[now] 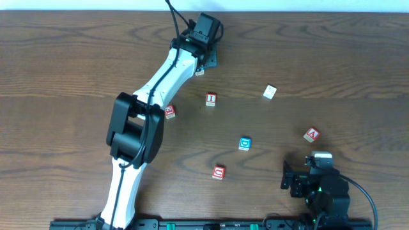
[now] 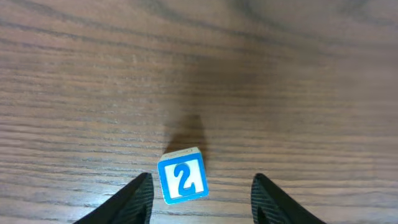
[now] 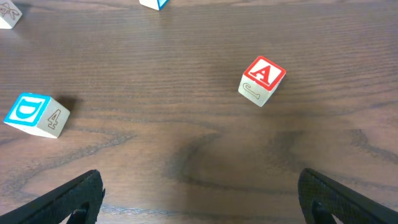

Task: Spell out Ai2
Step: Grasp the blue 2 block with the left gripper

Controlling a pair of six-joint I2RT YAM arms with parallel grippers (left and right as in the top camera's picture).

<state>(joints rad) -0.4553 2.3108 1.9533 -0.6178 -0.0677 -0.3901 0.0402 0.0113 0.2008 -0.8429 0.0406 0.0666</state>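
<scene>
The blue "2" block (image 2: 182, 178) lies on the table between the fingers of my open left gripper (image 2: 200, 199), nearer the left finger, touching neither. In the overhead view the left arm reaches to the far middle of the table, its gripper (image 1: 206, 62) above that block (image 1: 200, 71). The red "I" block (image 1: 211, 99) lies mid-table. The red "A" block (image 1: 312, 135) lies at the right and shows in the right wrist view (image 3: 262, 79). My right gripper (image 3: 199, 202) is open and empty, near the front right (image 1: 299, 176).
A blue "D" block (image 1: 245, 144) lies mid-table and shows in the right wrist view (image 3: 36, 114). A red block (image 1: 218, 172) lies near the front, another red block (image 1: 169, 111) beside the left arm, and a white block (image 1: 270, 92) at the right rear.
</scene>
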